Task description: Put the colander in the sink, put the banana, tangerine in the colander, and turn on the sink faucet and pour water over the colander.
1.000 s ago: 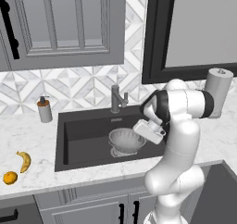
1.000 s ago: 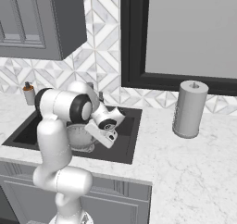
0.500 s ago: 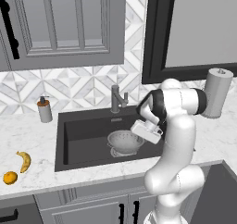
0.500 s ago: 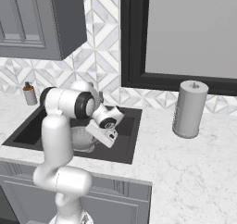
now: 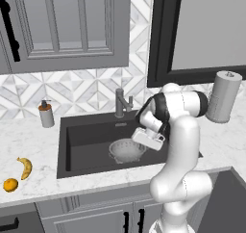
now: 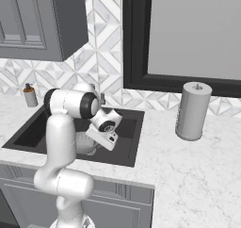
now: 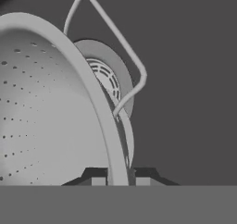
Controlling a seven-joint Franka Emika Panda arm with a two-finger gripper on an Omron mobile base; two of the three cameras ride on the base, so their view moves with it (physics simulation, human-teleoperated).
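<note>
Left base view: tangerine [image 5: 10,184] and banana [image 5: 25,167] on the counter left of the sink [image 5: 91,138], colander [image 5: 127,150] inside it. Hand view: gripper [image 7: 119,177] pinched tight on the colander rim (drain [image 7: 105,81] behind).

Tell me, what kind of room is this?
Most likely a kitchen: a dark sink with a faucet set in a marble counter, cabinets above, and fruit lying by the sink.
</note>
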